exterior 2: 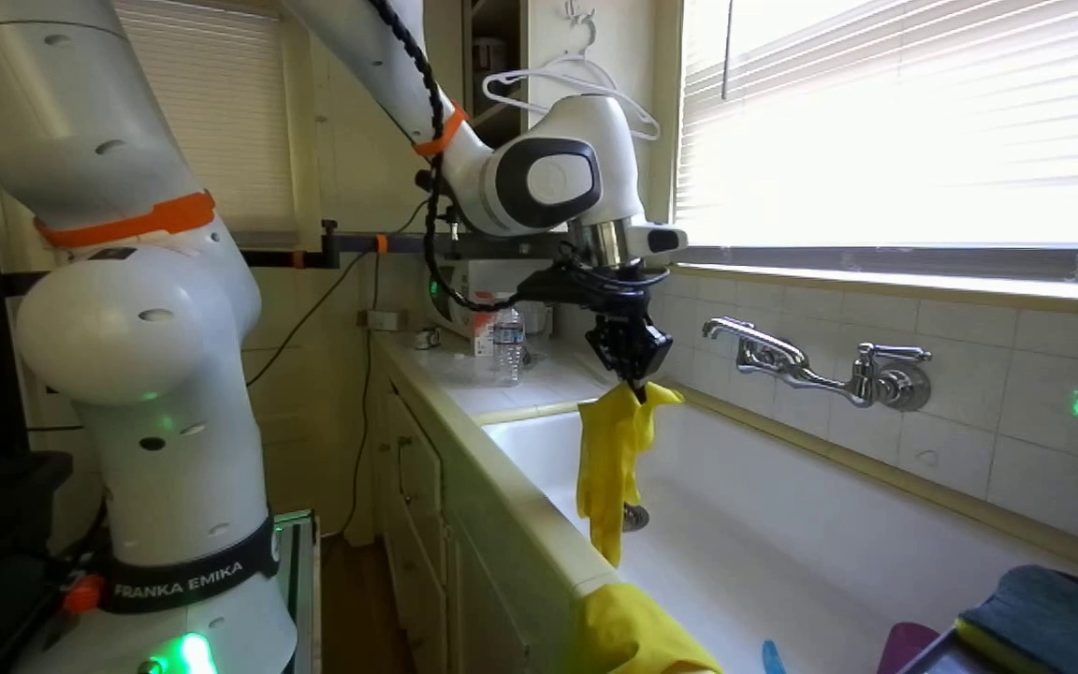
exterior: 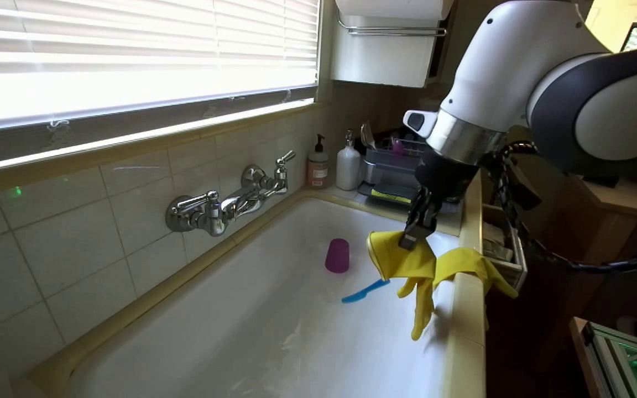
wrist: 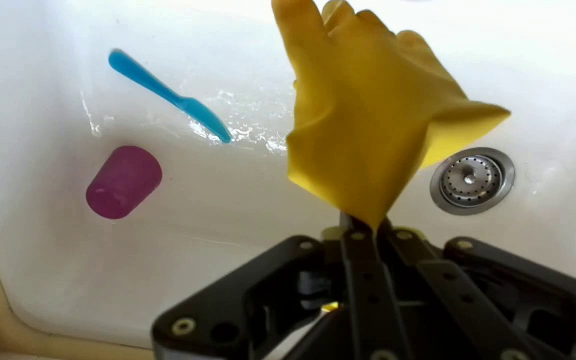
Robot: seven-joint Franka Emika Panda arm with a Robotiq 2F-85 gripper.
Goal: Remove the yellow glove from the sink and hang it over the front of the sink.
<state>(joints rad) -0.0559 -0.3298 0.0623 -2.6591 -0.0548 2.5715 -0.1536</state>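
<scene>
My gripper (exterior: 408,241) is shut on the cuff of a yellow glove (exterior: 398,260). It also shows in an exterior view (exterior 2: 637,391) and the wrist view (wrist: 372,222). The held glove (exterior 2: 609,459) hangs fingers down inside the white sink (exterior: 241,331), close to the front rim (exterior: 465,342). In the wrist view the held glove (wrist: 363,115) spreads out from the fingertips. A second yellow glove (exterior: 468,262) lies draped over the front rim, partly cut off in an exterior view (exterior 2: 637,637). Whether the held glove touches the rim, I cannot tell.
A purple cup (wrist: 124,182) and a blue plastic knife (wrist: 168,95) lie in the basin away from the drain (wrist: 472,181). Chrome taps (exterior: 230,204) project from the tiled wall. Soap bottles (exterior: 348,166) and a dish rack (exterior: 396,166) stand at one end. An open drawer (exterior: 504,243) juts out.
</scene>
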